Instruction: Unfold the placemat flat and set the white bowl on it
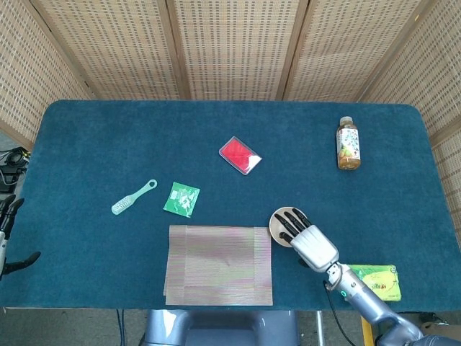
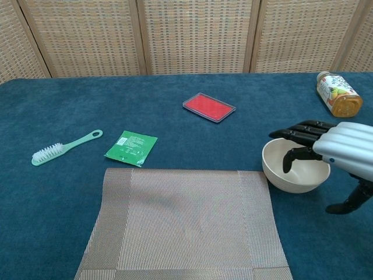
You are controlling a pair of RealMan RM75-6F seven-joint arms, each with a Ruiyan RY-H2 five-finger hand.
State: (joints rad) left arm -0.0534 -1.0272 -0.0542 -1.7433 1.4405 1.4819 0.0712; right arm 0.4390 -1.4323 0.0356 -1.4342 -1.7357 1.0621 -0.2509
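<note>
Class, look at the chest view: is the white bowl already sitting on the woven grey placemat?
No, the white bowl sits on the blue tablecloth just right of the woven grey placemat.

Placemat (image 2: 185, 224) flat; white bowl (image 2: 294, 175) beside, upright.

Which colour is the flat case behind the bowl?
Red, with a clear rim; the case shows best in the chest view.

The head view looks steeply down from high above the near edge, taking in the whole blue counter (image 1: 216, 137) and the wicker screens behind. The chest view sits low and close, facing forward. Both share the placemat (image 1: 220, 264) (image 2: 183, 224), white bowl (image 1: 277, 220) (image 2: 285, 175) and red case (image 1: 240, 154) (image 2: 209, 107).
</note>
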